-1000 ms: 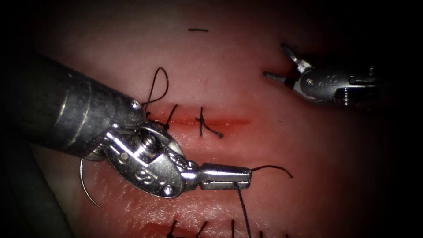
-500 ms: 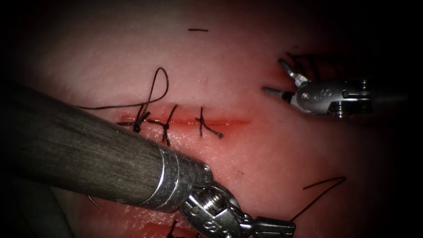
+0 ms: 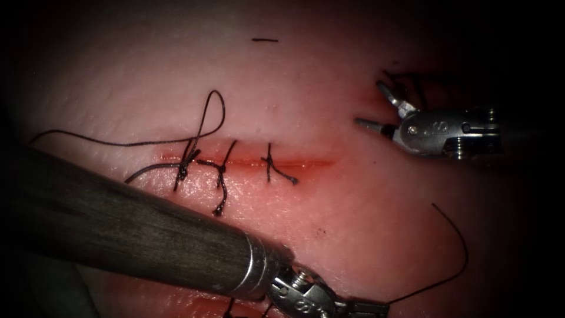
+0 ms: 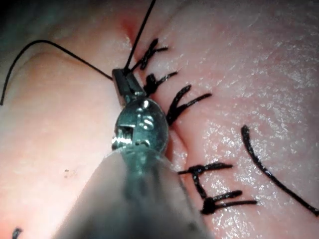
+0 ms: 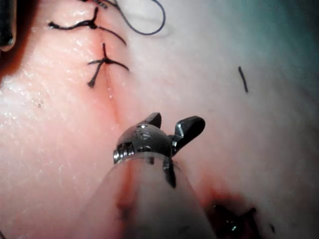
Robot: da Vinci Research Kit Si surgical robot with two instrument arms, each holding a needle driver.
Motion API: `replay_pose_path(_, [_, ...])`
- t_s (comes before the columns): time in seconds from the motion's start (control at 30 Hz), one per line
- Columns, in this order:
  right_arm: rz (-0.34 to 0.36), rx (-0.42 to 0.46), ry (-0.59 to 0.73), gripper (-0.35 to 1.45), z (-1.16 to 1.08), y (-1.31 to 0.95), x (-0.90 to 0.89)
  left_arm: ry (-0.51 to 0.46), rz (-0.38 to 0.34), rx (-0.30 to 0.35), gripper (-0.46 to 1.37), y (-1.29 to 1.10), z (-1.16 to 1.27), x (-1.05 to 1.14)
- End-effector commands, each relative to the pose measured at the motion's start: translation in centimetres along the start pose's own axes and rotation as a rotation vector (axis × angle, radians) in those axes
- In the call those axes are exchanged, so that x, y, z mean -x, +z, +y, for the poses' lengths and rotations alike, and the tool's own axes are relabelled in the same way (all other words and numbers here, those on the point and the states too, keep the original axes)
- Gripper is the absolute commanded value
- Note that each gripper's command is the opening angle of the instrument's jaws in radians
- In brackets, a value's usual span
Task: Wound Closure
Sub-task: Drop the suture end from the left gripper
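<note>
Thread (image 3: 141,143): trails from the cut's left-end stitch toward the tissue's left edge; another strand arcs from the left tool's tip.
Left tool (image 3: 368,307): at the tissue's near edge, jaws clamped on thread; nearer arm to the stitches.
Cut (image 3: 294,162): long axis left–right, three stitches.
Right tool (image 3: 366,106): beyond the cut's right end, jaws apart, holding nothing.
Needle: cannot tell.

The left tool (image 3: 368,307) lies low across the tissue (image 3: 329,76), and its long shaft blocks the way in from the left. The thread (image 3: 453,259) it grips curls up to the right, near open room. The right tool (image 3: 376,109) sits far right, jaws apart, holding nothing. Between them, the tissue by the right end of the cut (image 3: 306,162) is bare. Stitches (image 3: 220,171) and a loose loop crowd the left end.
</note>
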Motion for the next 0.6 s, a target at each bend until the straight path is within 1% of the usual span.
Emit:
replay_pose_path(0.03, [-0.001,0.000,0.003,0.78,-0.01,0.01,0.00,-0.047,-0.008,0.017,-0.35,-0.01,0.04,0.02])
replay_pose_path(0.07, [-0.001,0.000,0.003,0.78,-0.01,0.01,0.00,-0.124,-0.025,0.032,-0.35,-0.01,0.04,0.04])
replay_pose_path(0.1, [-0.001,0.000,0.003,0.79,-0.01,0.01,0.00,-0.159,-0.047,0.044,-0.18,-0.01,0.03,0.05])
replay_pose_path(0.17, [-0.001,0.001,0.003,0.81,-0.02,0.00,0.00,-0.219,-0.112,0.061,0.20,-0.01,0.03,0.07])
replay_pose_path(0.2, [-0.001,0.001,0.002,0.81,-0.02,0.00,0.00,-0.243,-0.162,0.059,0.43,-0.01,0.03,0.08])
replay_pose_path(0.23, [-0.001,0.001,0.002,0.81,-0.03,0.01,0.00,-0.277,-0.208,0.047,0.60,-0.01,0.03,0.09])
replay_pose_path(0.27, [-0.001,0.002,0.002,0.82,-0.03,0.01,0.00,-0.282,-0.228,0.039,0.64,-0.02,0.03,0.09])
replay_pose_path(0.3, [0.000,0.002,0.002,0.84,-0.04,0.01,0.00,-0.292,-0.260,0.014,0.54,-0.03,0.03,0.09])
replay_pose_path(0.37, [-0.003,0.001,0.007,0.85,-0.05,0.01,0.01,-0.302,-0.295,-0.019,0.44,-0.05,0.03,0.09])
replay_pose_path(0.4, [-0.003,0.001,0.007,0.85,-0.06,0.01,0.01,-0.304,-0.309,-0.039,0.45,-0.09,0.03,0.08])
replay_pose_path(0.43, [-0.003,0.001,0.007,0.85,-0.06,0.01,0.01,-0.307,-0.312,-0.044,0.48,-0.13,0.03,0.07])
replay_pose_path(0.6, [-0.005,0.000,0.006,0.86,-0.07,0.01,0.01,-0.334,-0.336,-0.048,0.42,-0.34,0.00,-0.02])
